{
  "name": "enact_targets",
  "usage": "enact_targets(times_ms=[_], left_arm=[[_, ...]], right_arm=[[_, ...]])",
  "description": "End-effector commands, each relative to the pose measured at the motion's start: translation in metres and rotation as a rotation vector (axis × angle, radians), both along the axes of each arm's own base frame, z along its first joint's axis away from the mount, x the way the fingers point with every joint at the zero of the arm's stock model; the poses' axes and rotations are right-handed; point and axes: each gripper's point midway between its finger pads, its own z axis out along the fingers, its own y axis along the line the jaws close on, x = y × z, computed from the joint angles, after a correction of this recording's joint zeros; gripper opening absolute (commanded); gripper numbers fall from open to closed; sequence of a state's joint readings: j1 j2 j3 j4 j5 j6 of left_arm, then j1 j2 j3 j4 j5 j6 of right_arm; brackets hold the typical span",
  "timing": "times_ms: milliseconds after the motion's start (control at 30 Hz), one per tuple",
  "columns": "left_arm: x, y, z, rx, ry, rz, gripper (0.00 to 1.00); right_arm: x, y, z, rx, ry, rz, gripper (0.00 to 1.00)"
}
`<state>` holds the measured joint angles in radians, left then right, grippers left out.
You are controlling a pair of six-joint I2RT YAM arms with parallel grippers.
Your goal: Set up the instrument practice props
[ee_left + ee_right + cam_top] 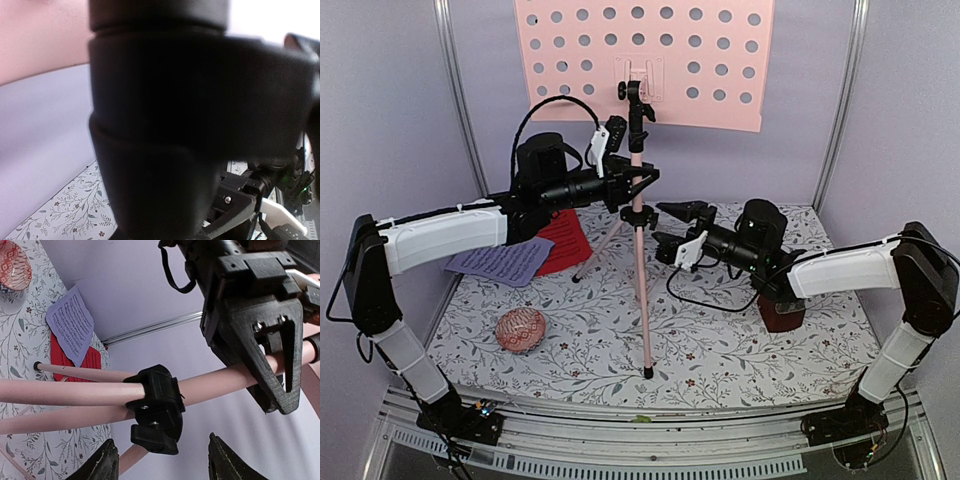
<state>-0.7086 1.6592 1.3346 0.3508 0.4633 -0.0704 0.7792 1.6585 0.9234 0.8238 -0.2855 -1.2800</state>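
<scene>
Right wrist view: the right claw (162, 460) stands apart just below the black collar (155, 407) of the pink music stand (65, 392). I judge it should close squarely on the collar, not on the thin legs. Beyond it, the left claw (275, 375) is clamped on the pole and should hold it upright. Slim and top-heavy, the stand sits mid-surface (740, 350), with its perforated desk (640, 60) farthest back.

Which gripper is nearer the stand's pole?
Left. The left gripper grips the pole above the collar; the right gripper stands open beside the collar, apart.
</scene>
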Motion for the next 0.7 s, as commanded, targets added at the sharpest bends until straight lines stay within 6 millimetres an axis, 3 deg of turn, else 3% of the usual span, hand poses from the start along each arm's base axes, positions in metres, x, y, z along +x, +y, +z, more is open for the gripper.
enact_targets(times_ms=[0, 167, 467, 667], left_arm=[[-0.014, -0.011, -0.016, 0.052, 0.064, -0.079, 0.00], [-0.014, -0.011, -0.017, 0.055, 0.065, -0.080, 0.00], [-0.015, -0.011, -0.020, 0.065, 0.067, -0.082, 0.00], [-0.015, -0.011, -0.021, 0.066, 0.066, -0.081, 0.00]], right_arm=[[0.004, 0.011, 0.011, -0.044, -0.130, -0.019, 0.59], [0.001, 0.017, 0.010, -0.057, -0.135, 0.001, 0.48], [-0.005, 0.019, 0.003, -0.072, -0.001, 0.043, 0.06], [-0.003, 0.019, 0.011, 0.016, 0.221, 0.050, 0.00]])
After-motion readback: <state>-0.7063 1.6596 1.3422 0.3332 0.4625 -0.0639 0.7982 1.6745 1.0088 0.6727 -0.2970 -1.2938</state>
